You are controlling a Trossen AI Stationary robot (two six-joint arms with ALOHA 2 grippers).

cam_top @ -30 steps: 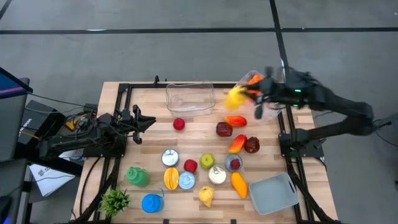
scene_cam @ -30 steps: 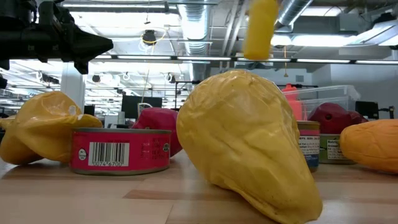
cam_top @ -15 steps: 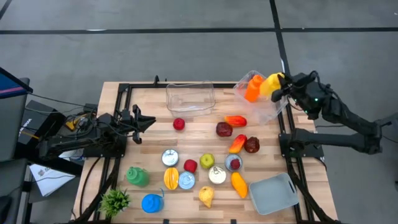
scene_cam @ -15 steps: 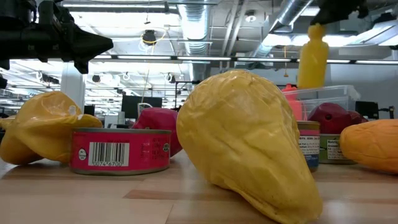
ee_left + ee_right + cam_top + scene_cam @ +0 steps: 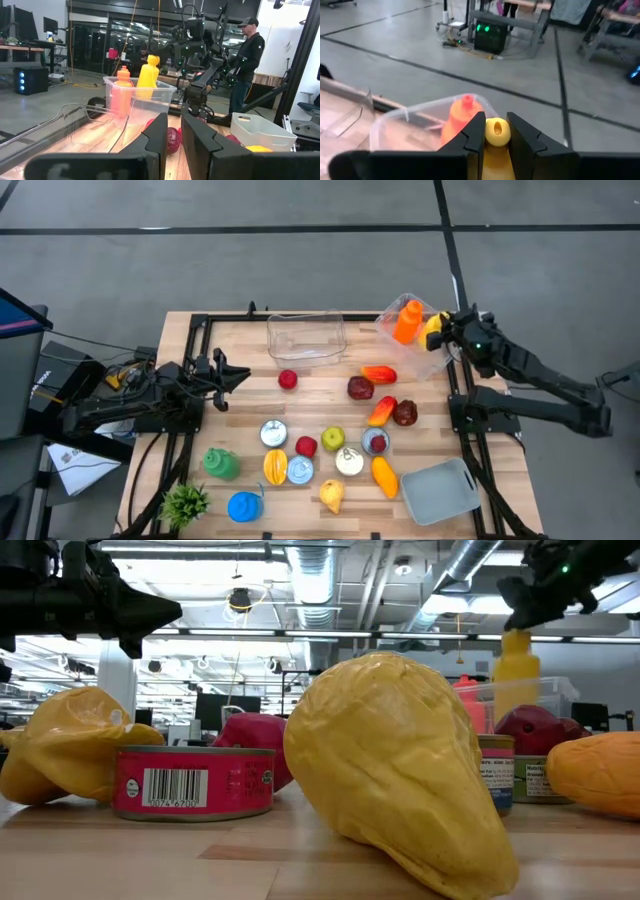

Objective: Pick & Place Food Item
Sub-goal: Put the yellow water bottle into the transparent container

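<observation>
Yellow plastic squeeze bottle (image 5: pixel 432 328) — upright, nozzle cap up, smooth bright body — is being lowered into the clear plastic bin (image 5: pixel 432 360) at the table's 1 o'clock corner, just beside an orange squeeze bottle (image 5: pixel 406 321). Right gripper (image 5: pixel 496 136) is clamped on the yellow bottle's neck from the side. Left gripper (image 5: pixel 170 131) hovers at 9 o'clock — fingers narrow, nearly together, holding nothing.

Bright, even overhead light (ceiling glare in low view), soft shadows, blurred foreground fingers
</observation>
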